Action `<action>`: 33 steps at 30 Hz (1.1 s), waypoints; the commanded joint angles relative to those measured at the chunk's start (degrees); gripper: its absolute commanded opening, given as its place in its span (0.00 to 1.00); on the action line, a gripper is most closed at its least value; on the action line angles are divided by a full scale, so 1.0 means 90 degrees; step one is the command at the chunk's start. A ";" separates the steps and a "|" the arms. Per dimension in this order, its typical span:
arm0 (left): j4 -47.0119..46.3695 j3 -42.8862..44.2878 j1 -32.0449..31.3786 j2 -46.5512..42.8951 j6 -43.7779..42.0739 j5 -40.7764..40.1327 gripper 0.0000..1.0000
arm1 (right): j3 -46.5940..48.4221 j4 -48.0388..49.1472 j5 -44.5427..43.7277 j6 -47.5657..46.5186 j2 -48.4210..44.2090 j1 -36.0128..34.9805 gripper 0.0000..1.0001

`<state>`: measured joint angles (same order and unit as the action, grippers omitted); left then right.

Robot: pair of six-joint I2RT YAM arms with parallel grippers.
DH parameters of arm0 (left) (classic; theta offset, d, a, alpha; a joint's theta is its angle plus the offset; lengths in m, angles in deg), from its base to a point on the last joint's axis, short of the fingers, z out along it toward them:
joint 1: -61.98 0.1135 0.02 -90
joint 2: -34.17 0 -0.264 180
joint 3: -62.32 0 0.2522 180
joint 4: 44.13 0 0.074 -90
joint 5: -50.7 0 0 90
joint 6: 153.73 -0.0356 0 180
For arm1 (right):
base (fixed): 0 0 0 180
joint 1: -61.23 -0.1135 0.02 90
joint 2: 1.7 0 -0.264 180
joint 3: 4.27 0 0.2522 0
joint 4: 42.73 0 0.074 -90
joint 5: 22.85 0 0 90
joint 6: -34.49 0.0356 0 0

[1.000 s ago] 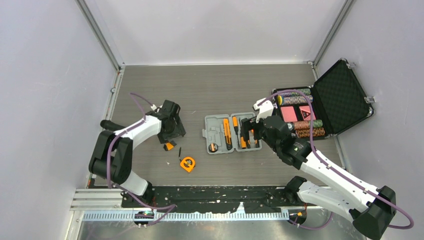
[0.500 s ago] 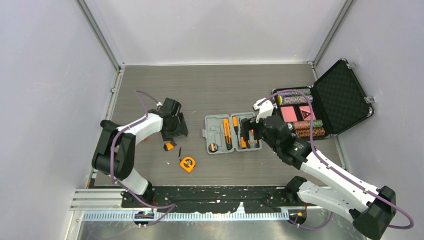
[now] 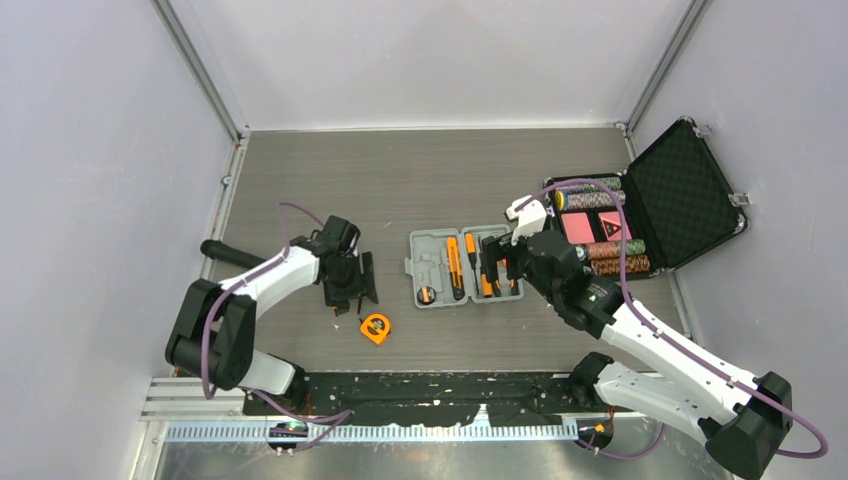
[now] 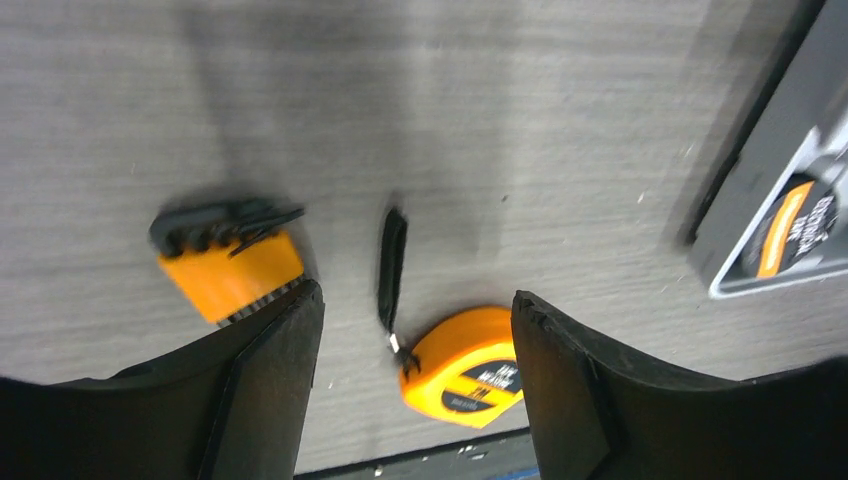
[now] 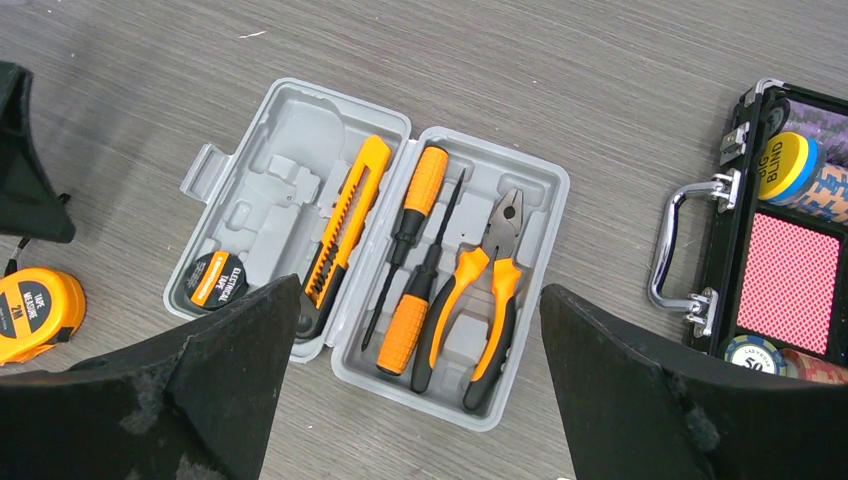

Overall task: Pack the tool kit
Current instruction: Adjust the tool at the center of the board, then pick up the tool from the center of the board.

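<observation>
Fingers (image 4: 265,370) of the left gripper (image 4: 415,295) stand well apart with nothing between them, pointing down at the table (image 3: 420,180). In the wrist view, a small orange-and-black holder (image 4: 228,265) lies by the left finger's tip. A black strap (image 4: 392,265) is attached to the orange tape measure (image 4: 462,365), which lies loose on the table, left of the tool kit (image 3: 428,262) and apart from it.

The tool kit is mid-table, lid open flat. Its left half holds a roll of electrical tape (image 5: 217,282) and a utility knife (image 5: 345,225). Its right half holds two screwdrivers (image 5: 415,205) and the pliers (image 5: 485,300).

The right gripper (image 5: 418,290) hangs over the kit's right half, spread wide and holding nothing. At far right, a black chip case (image 3: 680,195) stands open.
</observation>
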<state>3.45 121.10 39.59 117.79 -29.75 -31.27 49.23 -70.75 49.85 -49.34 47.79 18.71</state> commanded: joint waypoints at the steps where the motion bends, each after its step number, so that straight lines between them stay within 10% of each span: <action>1: 0.0442 -0.0162 -0.0002 -0.0718 0.0092 -0.0218 0.70 | 0.0263 0.0129 0.0062 -0.0003 -0.0004 -0.0001 0.94; 12: 0.0974 -0.0202 -0.0002 -0.1546 0.0707 -0.2596 0.65 | 0.0268 0.0130 0.0101 0.0017 -0.0037 -0.0003 0.94; 33: 0.0238 -0.0128 -0.0171 -0.0117 0.0855 -0.2269 0.59 | 0.0246 0.0150 0.0071 0.0009 -0.0041 -0.0001 0.94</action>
<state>7.63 117.93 38.34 114.94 -22.15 -51.51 49.23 -70.75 50.77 -49.32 47.82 18.71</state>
